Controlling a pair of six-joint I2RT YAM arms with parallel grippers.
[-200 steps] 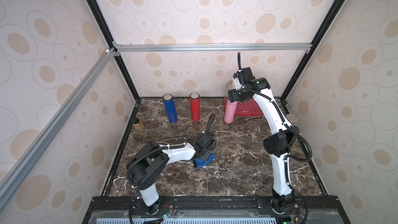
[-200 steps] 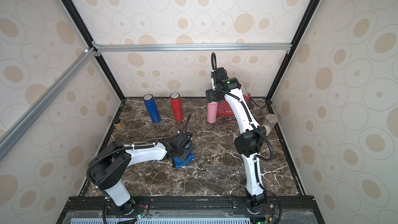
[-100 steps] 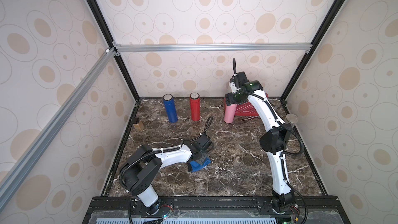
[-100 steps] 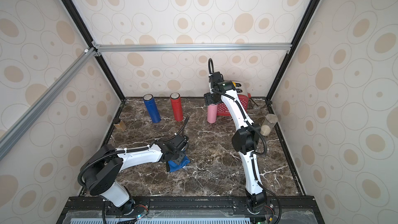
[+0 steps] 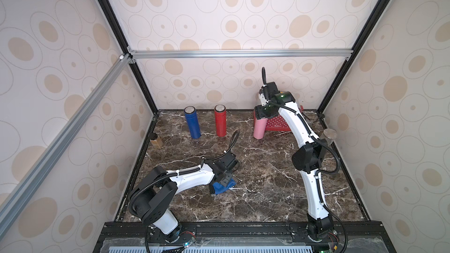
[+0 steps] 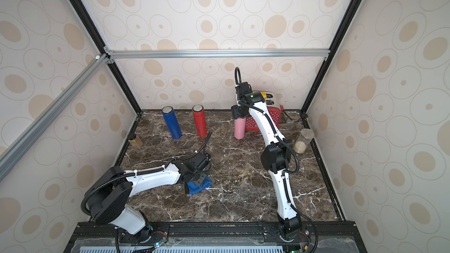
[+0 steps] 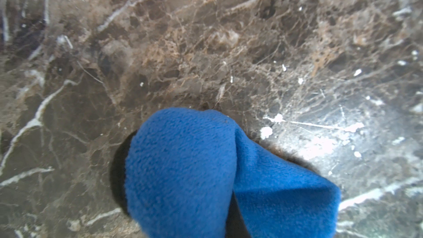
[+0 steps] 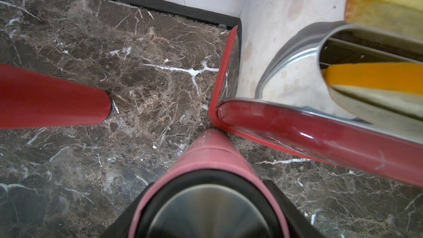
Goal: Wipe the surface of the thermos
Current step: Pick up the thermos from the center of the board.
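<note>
Your right pincer (image 5: 261,115) stands over the pink thermos (image 5: 259,129), which is upright on the tabletop (image 5: 263,186) near the back wall and just beside the corner of the red toaster (image 5: 280,124). In the right wrist view you look down on the steel cap of this thermos, with one black finger (image 8: 119,223) on each side of its top. The fingers stand wide, around the thermos, but you cannot tell if they already press on it.

Your left pincer (image 5: 224,181) is low over the front-middle of the tabletop, well apart from the pink thermos. It is closed on the blue cloth (image 5: 222,188). In the left wrist view the cloth (image 7: 206,168) bunches in two folds and hides the fingertips.

A blue thermos (image 5: 192,124) and a red thermos (image 5: 220,123) stand upright side by side near the back wall, apart from each other.

About writing: you can find a short white word low on the front of the toaster, but it is too small to read.

In a top view, yellow slices (image 6: 264,94) stick out of the toaster. A glass jar (image 6: 302,141) with pale powder stands by the right edge, and a small amber bottle (image 5: 155,141) by the left edge.
</note>
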